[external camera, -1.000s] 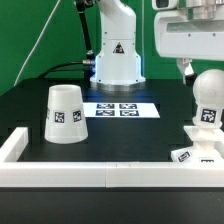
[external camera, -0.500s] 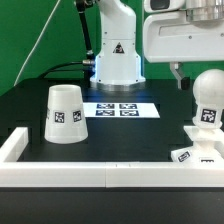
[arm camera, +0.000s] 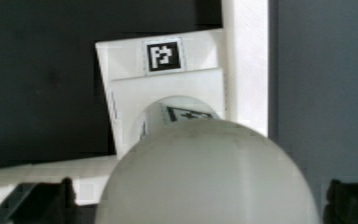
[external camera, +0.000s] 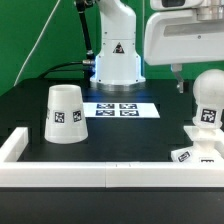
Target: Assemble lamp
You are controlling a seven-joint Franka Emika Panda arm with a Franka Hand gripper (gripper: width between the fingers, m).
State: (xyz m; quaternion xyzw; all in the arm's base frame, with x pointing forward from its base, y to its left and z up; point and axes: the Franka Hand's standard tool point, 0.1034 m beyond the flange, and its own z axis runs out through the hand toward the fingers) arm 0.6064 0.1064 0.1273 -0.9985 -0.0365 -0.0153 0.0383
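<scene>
The round bulb [external camera: 207,103] stands upright on the small flat base [external camera: 194,151] at the exterior view's right, by the white front wall. The tapered shade [external camera: 65,112] stands mouth down at the exterior view's left. My gripper [arm camera: 194,203] hangs right above the bulb, one dark finger [external camera: 180,78] showing beside it. In the wrist view the bulb [arm camera: 202,170] fills the space between my two dark fingertips [arm camera: 43,202], with a gap on each side. The jaws are open and hold nothing. The base [arm camera: 149,80] lies under the bulb.
The marker board [external camera: 120,110] lies in front of the white robot pedestal [external camera: 117,55]. A low white wall [external camera: 100,175] runs along the front and up the exterior view's left side [external camera: 18,143]. The tagged white piece [external camera: 183,155] at the base's foot is its own sloped side.
My gripper has turned in place over the bulb. The bulb, base and shade have not moved.
</scene>
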